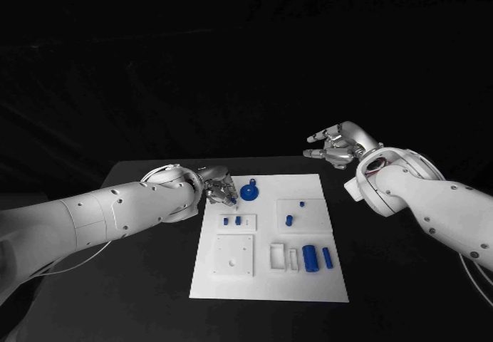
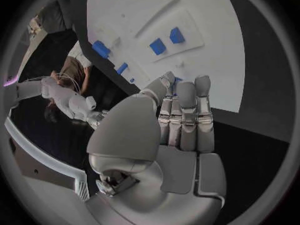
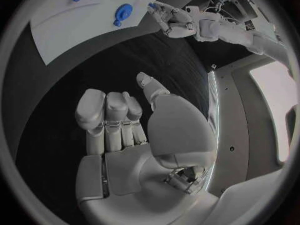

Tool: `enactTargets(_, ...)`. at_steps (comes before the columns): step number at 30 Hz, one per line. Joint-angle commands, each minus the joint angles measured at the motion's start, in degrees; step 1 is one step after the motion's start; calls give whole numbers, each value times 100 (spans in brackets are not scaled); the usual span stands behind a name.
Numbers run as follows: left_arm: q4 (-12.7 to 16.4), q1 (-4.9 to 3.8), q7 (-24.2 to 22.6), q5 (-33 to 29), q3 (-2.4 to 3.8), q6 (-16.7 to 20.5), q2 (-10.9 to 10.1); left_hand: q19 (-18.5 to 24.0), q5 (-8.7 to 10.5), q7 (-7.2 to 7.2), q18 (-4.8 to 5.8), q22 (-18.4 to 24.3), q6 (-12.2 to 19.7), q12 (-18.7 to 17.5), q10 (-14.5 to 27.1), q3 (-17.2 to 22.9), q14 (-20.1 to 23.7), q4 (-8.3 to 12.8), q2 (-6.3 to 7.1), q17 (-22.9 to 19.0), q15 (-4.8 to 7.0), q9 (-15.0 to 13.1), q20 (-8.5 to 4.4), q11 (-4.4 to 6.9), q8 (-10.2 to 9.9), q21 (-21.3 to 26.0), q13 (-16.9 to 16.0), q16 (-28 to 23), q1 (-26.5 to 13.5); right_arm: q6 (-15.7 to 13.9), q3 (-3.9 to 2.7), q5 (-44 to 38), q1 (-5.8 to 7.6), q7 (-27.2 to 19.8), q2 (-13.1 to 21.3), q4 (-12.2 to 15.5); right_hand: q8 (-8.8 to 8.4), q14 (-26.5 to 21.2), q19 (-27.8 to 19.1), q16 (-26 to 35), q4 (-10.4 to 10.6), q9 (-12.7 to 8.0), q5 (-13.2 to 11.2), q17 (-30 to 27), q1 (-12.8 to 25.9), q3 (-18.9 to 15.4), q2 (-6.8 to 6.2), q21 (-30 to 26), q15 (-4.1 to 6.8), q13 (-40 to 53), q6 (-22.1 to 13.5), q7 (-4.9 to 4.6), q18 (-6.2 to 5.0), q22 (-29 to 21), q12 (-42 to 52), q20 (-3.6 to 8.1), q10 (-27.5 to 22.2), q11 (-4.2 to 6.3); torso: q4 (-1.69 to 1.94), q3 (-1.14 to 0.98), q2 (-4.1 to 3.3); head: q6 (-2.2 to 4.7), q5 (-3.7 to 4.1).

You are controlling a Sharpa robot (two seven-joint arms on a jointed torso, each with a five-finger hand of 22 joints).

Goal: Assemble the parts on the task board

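The white task board [image 1: 269,285] lies in the middle of the table. A round blue part [image 1: 250,191] sits near its far left corner, two small blue parts [image 1: 231,221] just nearer. Another blue part [image 1: 290,219] is mid-board, and two blue cylinders [image 1: 318,257] lie at the near right. My left hand [image 1: 218,189] hovers at the board's far left edge beside the round part, fingers stretched side by side [image 2: 181,110], holding a small blue part. My right hand [image 1: 337,146] is raised beyond the board's far right corner, fingers half bent [image 3: 109,120] and empty.
Black table [image 1: 134,285] surrounds the board on all sides. White recessed blocks [image 1: 233,256] stand near the middle of the board's near edge. In the right wrist view the board [image 3: 69,20], the round blue part [image 3: 123,10] and my left hand [image 3: 172,21] show across the table.
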State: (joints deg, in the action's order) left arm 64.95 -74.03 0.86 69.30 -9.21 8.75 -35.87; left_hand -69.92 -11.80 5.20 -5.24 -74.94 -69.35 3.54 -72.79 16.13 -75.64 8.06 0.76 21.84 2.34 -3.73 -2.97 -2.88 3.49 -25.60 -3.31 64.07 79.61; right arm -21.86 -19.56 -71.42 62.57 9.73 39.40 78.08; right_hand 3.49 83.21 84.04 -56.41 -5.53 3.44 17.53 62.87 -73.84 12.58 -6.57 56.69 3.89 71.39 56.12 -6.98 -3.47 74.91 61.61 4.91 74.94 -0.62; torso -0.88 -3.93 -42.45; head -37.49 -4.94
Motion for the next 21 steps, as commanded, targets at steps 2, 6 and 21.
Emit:
enactTargets(2, -82, 47, -49, 114, -15, -147, 78, 31, 15, 15, -79, -109, 18, -23, 48, -6, -2, -13, -12, 5, -30, -9, -10, 1, 12, 5, -2, -23, -16, 69, -2, -41, -2, -42, -9, 7, -2, 9, 127, 12, -8, 5, 21, 0, 17, -36, 21, -29, -16, -1, 28, 10, -107, 731, -20, -16, -24, 22, -10, -8, 3, -15, -2)
enactTargets(6, -152, 70, -59, 133, -22, -163, 111, 33, 14, 15, -79, -109, 23, -23, 52, -8, 4, -19, -12, 7, -31, -9, -10, 1, 13, 8, -3, -31, -3, 69, -2, -41, -2, -42, -5, 7, -2, 9, 127, 12, -8, 5, 21, 0, 17, -36, 21, -29, -16, -1, 28, 10, -107, 731, -20, -16, -24, 22, -1, -9, 8, -23, 8)
enactTargets(21, -344, 86, -101, 143, -83, -237, 203, 41, 11, 18, -80, -112, 21, -23, 49, -1, 11, -12, -11, 10, -30, -9, -11, -1, 12, 7, -2, -35, 5, 71, -2, -44, -2, -38, 11, 21, -2, 9, 128, 12, -19, 6, 22, 0, 5, -27, 25, -30, -15, 0, 31, 10, -107, 731, -18, -15, -24, 23, -4, -6, 6, -32, 4)
